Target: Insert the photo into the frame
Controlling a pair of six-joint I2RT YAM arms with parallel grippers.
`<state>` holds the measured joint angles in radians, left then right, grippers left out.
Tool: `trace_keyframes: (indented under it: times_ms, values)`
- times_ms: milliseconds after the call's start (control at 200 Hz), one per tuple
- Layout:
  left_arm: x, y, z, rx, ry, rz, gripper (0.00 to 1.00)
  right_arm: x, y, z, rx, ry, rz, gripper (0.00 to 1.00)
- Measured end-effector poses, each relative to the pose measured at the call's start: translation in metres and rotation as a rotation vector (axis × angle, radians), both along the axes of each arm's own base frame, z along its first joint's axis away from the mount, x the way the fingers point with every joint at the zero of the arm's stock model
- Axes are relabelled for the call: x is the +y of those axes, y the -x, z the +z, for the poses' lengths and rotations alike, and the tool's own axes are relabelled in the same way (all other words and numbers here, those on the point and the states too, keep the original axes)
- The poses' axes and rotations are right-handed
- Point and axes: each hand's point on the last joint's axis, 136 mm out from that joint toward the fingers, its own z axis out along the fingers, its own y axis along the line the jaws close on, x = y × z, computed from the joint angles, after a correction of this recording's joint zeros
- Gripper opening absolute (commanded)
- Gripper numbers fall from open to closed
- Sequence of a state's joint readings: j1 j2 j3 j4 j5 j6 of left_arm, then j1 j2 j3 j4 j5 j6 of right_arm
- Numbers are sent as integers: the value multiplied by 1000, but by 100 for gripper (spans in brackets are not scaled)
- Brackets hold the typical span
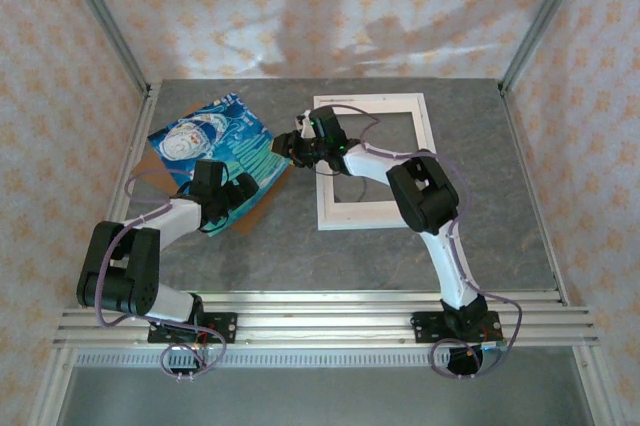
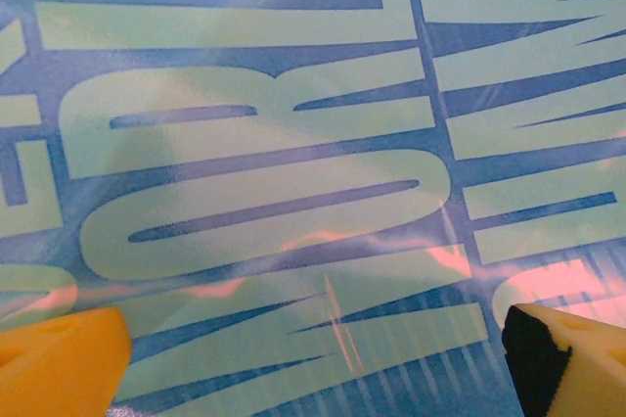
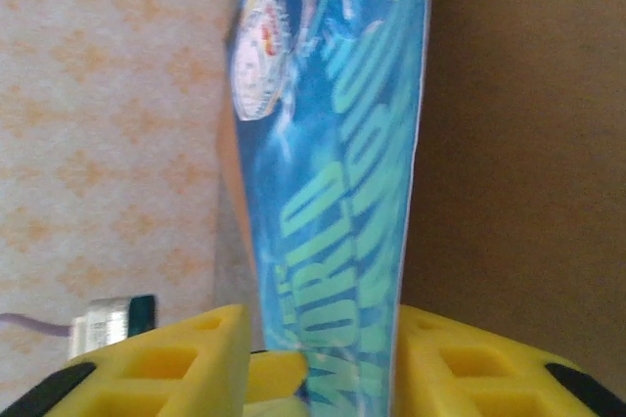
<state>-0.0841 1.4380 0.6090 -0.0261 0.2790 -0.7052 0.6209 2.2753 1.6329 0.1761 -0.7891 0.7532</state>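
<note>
Here's the top view: the blue-teal rectangular paper photo (image 1: 205, 141) with its big pale green lettering sits at ten o'clock on the grey tabletop (image 1: 500, 246), turned askew with one corner pointing to twelve. A flat brown backing board (image 1: 266, 192) peeks out beneath it along the five o'clock edge. At three o'clock from the photo, just beside it, lies the large white rectangular frame (image 1: 372, 218) with thin raised moulding, flat on the tabletop and with grey surface showing through its opening.

The left claw (image 1: 245, 196) hangs over the six o'clock part of the photo. From the left wrist, the left claw (image 2: 313, 339) is spread wide, one yellow fingertip (image 2: 59, 358) at seven o'clock and the other at five, with the photo (image 2: 293, 143) and its pale letters stretching between them.

Over to the right arm, which reaches across the frame's left side, and the right claw (image 1: 287, 143) is at the photo's three o'clock corner. In the right wrist view the photo (image 3: 333, 143) runs up between the yellow fingers (image 3: 147, 363), which straddle its edge and stand partly apart. The right claw (image 3: 323, 378) is not pinching the paper yet. The brown board (image 3: 518, 143) shows at three o'clock in that view.
</note>
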Motion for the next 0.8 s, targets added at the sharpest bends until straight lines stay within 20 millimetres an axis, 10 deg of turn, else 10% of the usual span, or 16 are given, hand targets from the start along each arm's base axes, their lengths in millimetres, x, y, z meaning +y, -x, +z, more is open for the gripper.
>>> trace_keyframes:
  times_ms: [225, 445, 801]
  values:
    - [-1, -1, 1, 5, -4, -6, 100, -22, -1, -33, 76, 164, -86, 0]
    - [-32, -4, 18, -6, -100, -169, 100, -41, 4, -49, 127, 275, -146, 0]
    - [-107, -13, 85, -237, -343, -496, 96, -106, 18, 24, 40, 308, -226, 0]
